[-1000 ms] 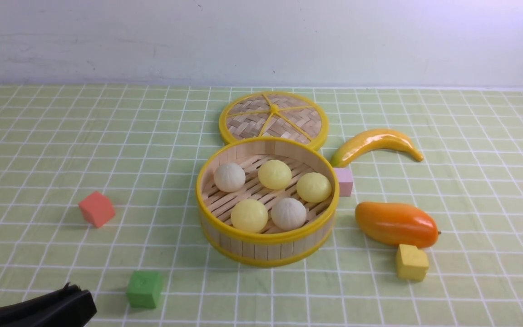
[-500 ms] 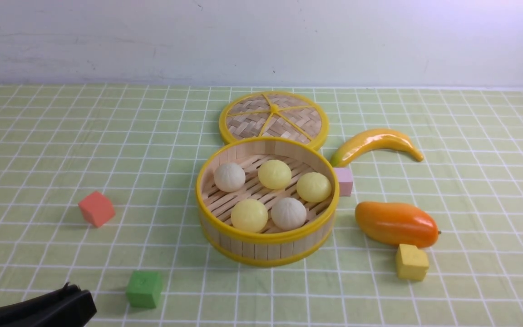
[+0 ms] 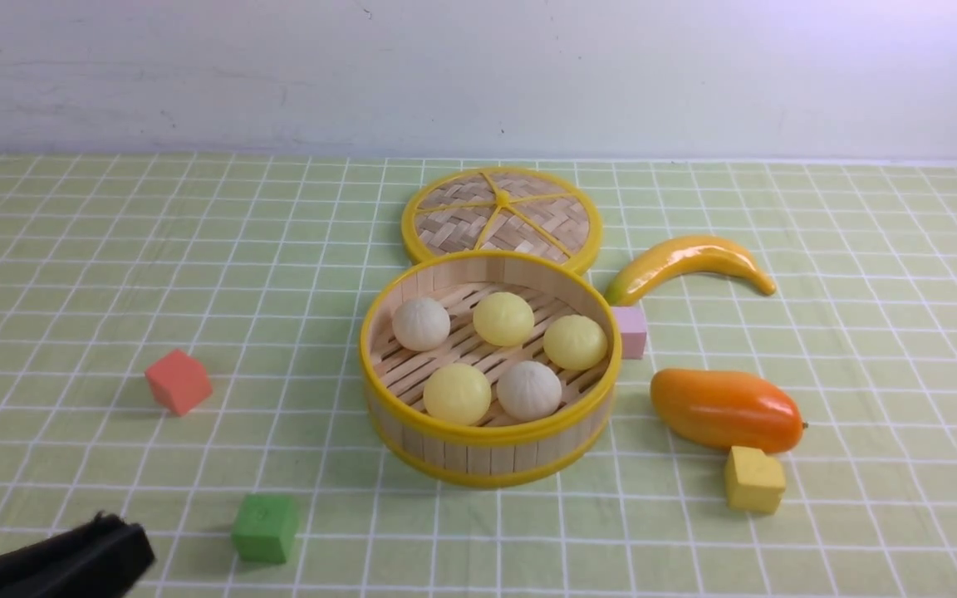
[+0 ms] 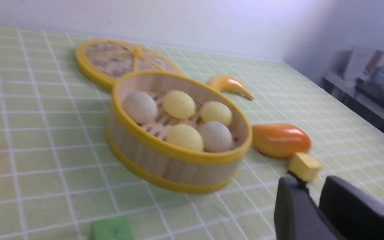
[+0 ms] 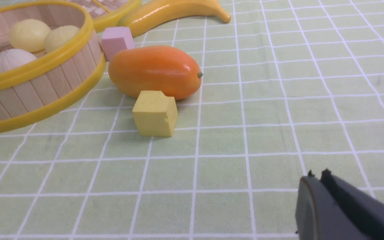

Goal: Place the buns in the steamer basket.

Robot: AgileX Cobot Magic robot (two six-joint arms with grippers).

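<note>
- All 5 buns (image 3: 487, 353) sit inside the steamer basket (image 3: 491, 457) at the middle of the counter (image 3: 113, 274): 2 off-white, 3 pale yellow.
- The woven lid (image 3: 501, 216) lies flat just behind the basket.
- The left gripper (image 4: 313, 200) hovers high near the green cube (image 3: 265, 527), its jaws slightly parted and empty, though that view is blurred.
- The right gripper (image 5: 317, 178) hangs above bare cloth, jaws pressed together on nothing, well apart from the yellow cube (image 5: 155, 114) and mango (image 5: 154, 71).
</note>
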